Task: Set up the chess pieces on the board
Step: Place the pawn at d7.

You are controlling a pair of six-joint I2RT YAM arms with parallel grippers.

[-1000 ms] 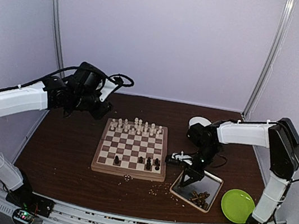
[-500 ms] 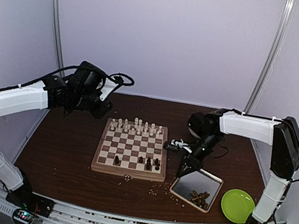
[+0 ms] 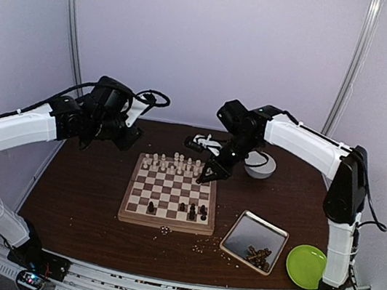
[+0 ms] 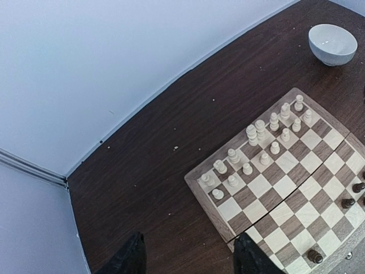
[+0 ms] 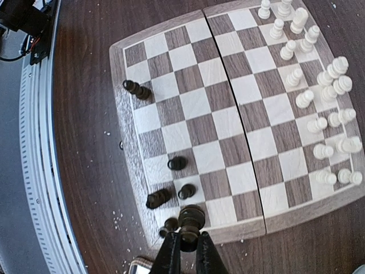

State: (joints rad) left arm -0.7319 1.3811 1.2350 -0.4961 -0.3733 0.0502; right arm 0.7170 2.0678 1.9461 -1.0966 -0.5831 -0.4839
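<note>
Moved: right gripper [image 3: 207,177] carried from tray [image 3: 266,223], lower right, to over board [image 3: 126,195], frame centre | clamped on dark chess piece [image 5: 191,218] | left gripper [image 4: 188,260] spread, upper left | step: placement; next: lowering onto an empty home square needed

Top external: fixed high behind arm bases, facing forward and down, far off; takes in whole bench [image 3: 74,200], both arms, board [image 3: 171,193] at centre. Left wrist: high above bench's left side, angled down over far-left corner and board's left part; left claw fingers [image 4: 130,260] at bottom edge. Right wrist: closer, almost straight down over board; right claw [image 5: 188,242] at bottom edge. All three share board.
</note>
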